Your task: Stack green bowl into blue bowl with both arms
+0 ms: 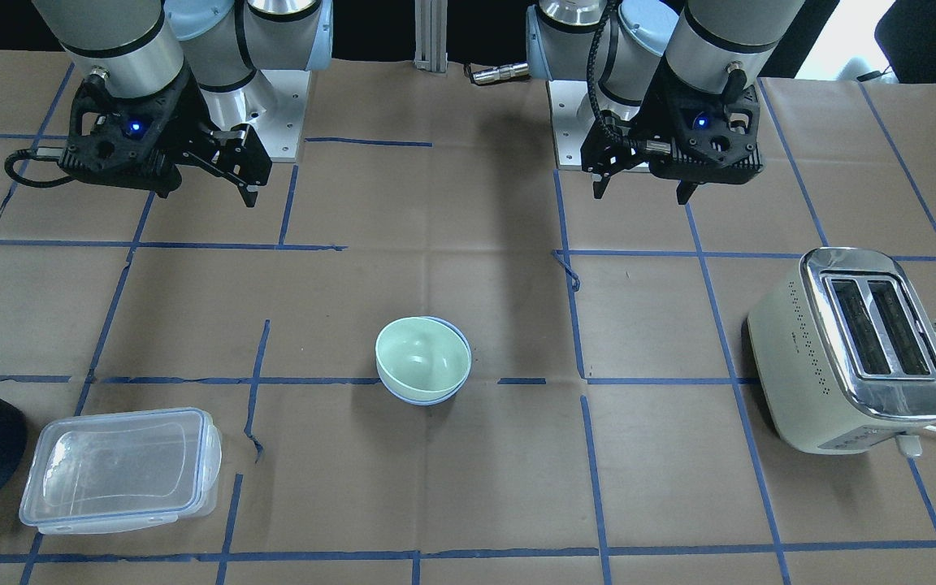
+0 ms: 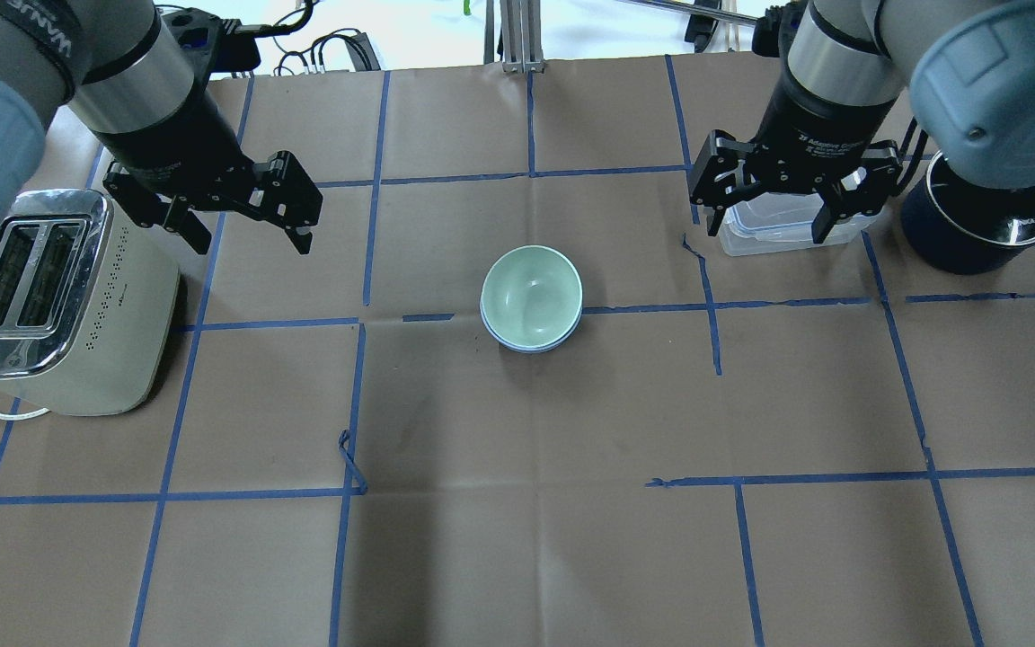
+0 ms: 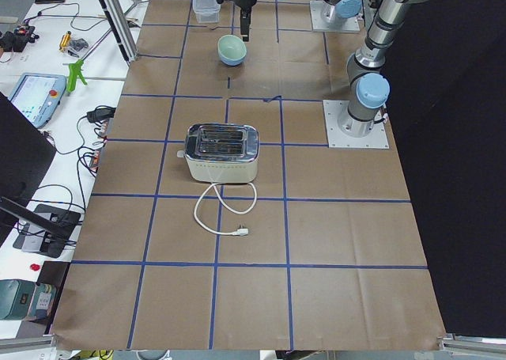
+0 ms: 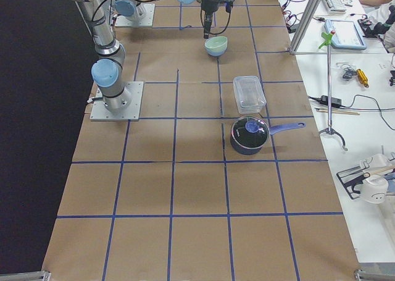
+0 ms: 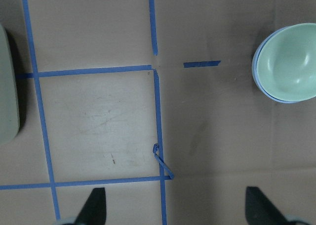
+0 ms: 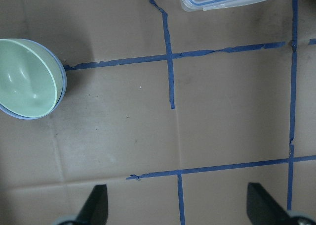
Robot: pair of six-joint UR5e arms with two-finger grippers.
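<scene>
The pale green bowl (image 1: 422,355) sits nested inside the light blue bowl (image 1: 424,400) at the table's middle. Only the blue bowl's rim (image 2: 526,347) shows around the green bowl (image 2: 531,292). My left gripper (image 2: 251,243) hangs open and empty above the table, well away from the bowls, beside the toaster. My right gripper (image 2: 765,229) hangs open and empty on the other side, above the bare table. The left wrist view shows the green bowl (image 5: 290,67) at its right edge. The right wrist view shows it (image 6: 24,76) at its left edge.
A cream and chrome toaster (image 2: 50,296) stands on my left side with its cord trailing. A clear blue-rimmed container (image 1: 119,471) and a dark pot (image 2: 976,216) stand on my right side. Blue tape lines cross the brown table cover.
</scene>
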